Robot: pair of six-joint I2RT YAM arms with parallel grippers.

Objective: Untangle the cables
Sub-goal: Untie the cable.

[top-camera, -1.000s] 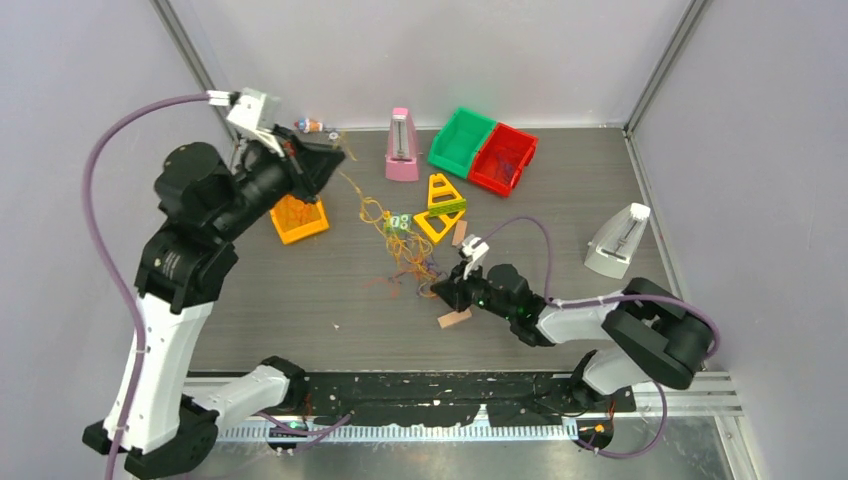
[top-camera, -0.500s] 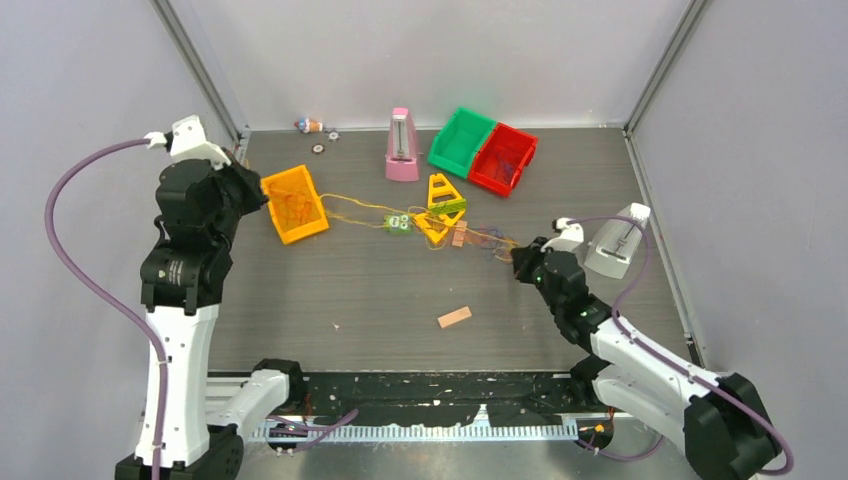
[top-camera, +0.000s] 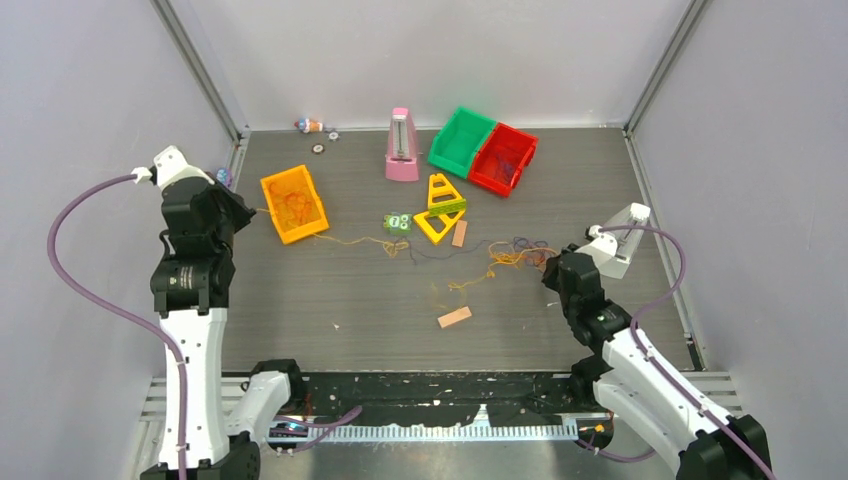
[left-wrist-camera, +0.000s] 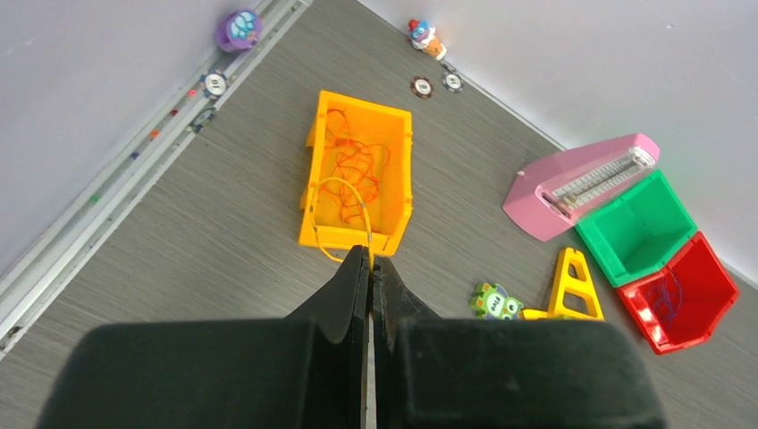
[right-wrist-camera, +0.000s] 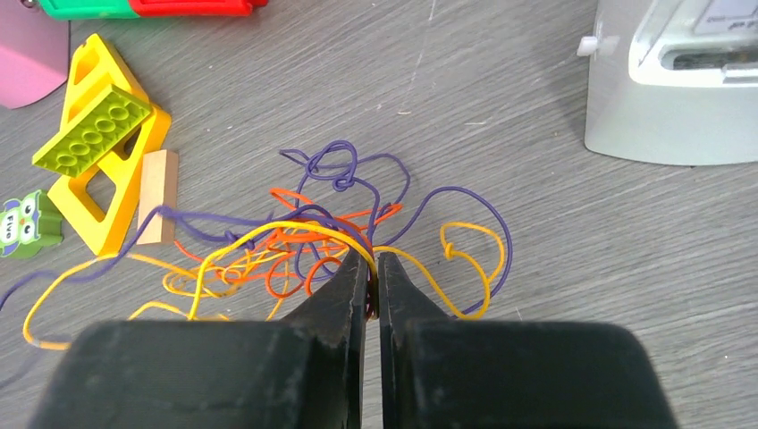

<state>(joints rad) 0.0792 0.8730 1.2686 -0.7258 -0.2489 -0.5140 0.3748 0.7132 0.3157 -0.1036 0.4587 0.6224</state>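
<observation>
The right gripper has its fingers pressed together on the near edge of a tangle of thin orange, yellow and dark purple cables. Strands spread from the tips toward 9, 12 and 3 o'clock. A plain wooden block lies at 10 o'clock, beside a yellow triangular plastic frame carrying a lime studded brick. A white wedge-shaped metronome stands at 2 o'clock. The left gripper is likewise closed, pinching a single yellow cable strand. That strand loops at 12 o'clock into an open orange plastic bin holding orange-red wire. Seen from above, the tangle lies on the grey table at 3 o'clock from this gripper.
</observation>
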